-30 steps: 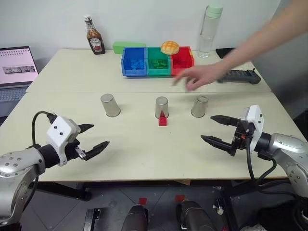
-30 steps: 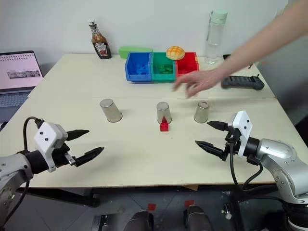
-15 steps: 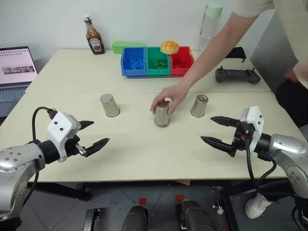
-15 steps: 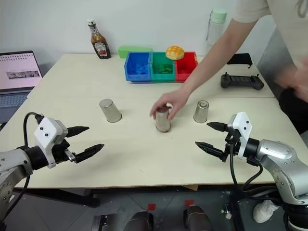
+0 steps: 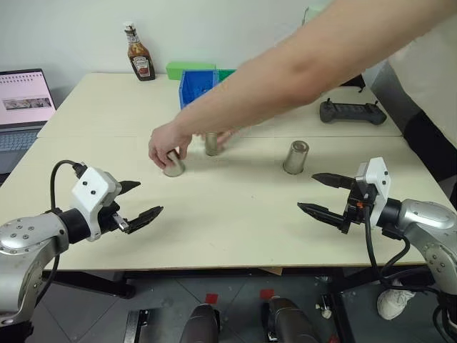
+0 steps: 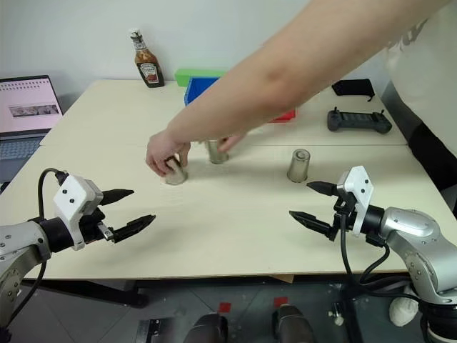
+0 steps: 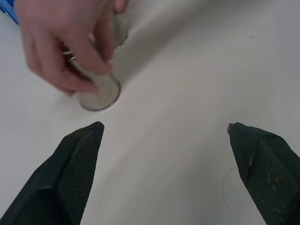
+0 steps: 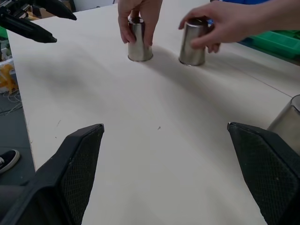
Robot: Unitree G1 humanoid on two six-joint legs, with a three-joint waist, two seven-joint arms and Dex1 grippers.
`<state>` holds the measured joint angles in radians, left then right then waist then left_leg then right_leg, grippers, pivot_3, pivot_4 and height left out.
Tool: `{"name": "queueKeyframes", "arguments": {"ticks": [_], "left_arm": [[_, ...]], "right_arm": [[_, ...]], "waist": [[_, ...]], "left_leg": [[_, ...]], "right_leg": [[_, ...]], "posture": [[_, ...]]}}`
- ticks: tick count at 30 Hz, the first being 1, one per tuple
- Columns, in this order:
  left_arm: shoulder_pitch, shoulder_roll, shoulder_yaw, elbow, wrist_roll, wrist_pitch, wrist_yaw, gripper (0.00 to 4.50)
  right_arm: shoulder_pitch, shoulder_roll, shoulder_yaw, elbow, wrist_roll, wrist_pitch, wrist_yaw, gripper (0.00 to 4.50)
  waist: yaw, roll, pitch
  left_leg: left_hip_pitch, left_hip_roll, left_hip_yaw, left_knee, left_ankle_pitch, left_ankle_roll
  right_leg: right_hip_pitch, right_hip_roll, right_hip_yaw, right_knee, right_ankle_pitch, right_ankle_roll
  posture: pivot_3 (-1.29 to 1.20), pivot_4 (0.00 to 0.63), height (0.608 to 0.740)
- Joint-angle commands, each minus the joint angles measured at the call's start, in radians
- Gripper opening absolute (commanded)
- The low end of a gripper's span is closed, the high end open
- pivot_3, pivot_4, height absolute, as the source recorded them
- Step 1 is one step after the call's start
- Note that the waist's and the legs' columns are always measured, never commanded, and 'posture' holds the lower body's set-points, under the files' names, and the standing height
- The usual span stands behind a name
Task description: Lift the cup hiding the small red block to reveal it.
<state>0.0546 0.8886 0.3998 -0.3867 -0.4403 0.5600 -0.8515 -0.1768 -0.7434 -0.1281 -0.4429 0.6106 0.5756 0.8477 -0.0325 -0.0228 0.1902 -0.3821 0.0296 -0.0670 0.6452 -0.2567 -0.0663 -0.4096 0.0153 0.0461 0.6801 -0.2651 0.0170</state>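
Note:
Three look-alike silver cups stand upside down on the table. A person's hand [image 5: 166,146] grips the left cup [image 5: 173,168], and the person's other hand holds the cup [image 5: 211,143] just behind it. The third cup [image 5: 295,157] stands alone at the right. The small red block is hidden. My left gripper [image 5: 148,198] hovers open near the front left, short of the left cup [image 7: 99,93]. My right gripper [image 5: 307,191] hovers open at the front right, a little in front of the third cup [image 8: 286,123]. Neither gripper holds anything.
The person's arm [image 5: 300,64] reaches across the table from the right, over the blue bin [image 5: 190,87]. A ketchup bottle [image 5: 140,53] and green box [image 5: 187,68] stand at the back, a laptop [image 5: 25,100] at far left, and a black controller [image 5: 348,111] at back right.
The person set the middle cup over the red block, then slid that cup back and left. A second hand has taken the left cup. Both my grippers stayed still and open.

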Motion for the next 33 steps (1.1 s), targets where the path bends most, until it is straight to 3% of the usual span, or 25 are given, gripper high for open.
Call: {"name": "queueKeyframes", "arguments": {"ticks": [1,11,22,33], "left_arm": [[-0.012,0.016,0.008,-0.004,0.003,-0.018,-0.007,4.50],[-0.014,0.002,0.013,0.001,-0.002,-0.018,-0.001,4.50],[-0.097,-0.020,0.031,0.101,0.005,0.009,0.088,4.50],[-0.246,-0.052,-0.053,0.243,0.039,0.055,0.178,4.50]], "right_arm": [[0.001,-0.001,0.000,-0.031,0.002,-0.012,0.005,4.47],[-0.006,0.003,0.011,-0.042,0.013,-0.004,0.002,4.47],[-0.110,0.051,0.067,-0.054,0.072,0.069,-0.021,4.47],[-0.224,0.098,0.139,-0.048,0.101,0.133,-0.022,4.47]], "waist": [[0.000,0.000,0.000],[0.000,0.000,0.000],[0.000,0.000,0.000],[0.000,0.000,0.000]], "left_leg": [[0.000,0.000,0.000,0.000,0.000,0.000],[0.000,0.000,0.000,0.000,0.000,0.000],[0.000,0.000,0.000,0.000,0.000,0.000],[0.000,0.000,-0.001,0.000,0.000,0.000]], "right_leg": [[0.000,0.000,0.000,0.000,0.000,0.000],[0.000,0.000,0.000,0.000,0.000,0.000],[0.000,0.000,0.000,0.000,0.000,0.000],[0.000,0.000,-0.001,0.000,0.000,0.000]], "posture": [[0.00,0.150,0.740],[0.00,0.150,0.740],[0.00,0.150,0.740],[0.00,0.150,0.740]]}}
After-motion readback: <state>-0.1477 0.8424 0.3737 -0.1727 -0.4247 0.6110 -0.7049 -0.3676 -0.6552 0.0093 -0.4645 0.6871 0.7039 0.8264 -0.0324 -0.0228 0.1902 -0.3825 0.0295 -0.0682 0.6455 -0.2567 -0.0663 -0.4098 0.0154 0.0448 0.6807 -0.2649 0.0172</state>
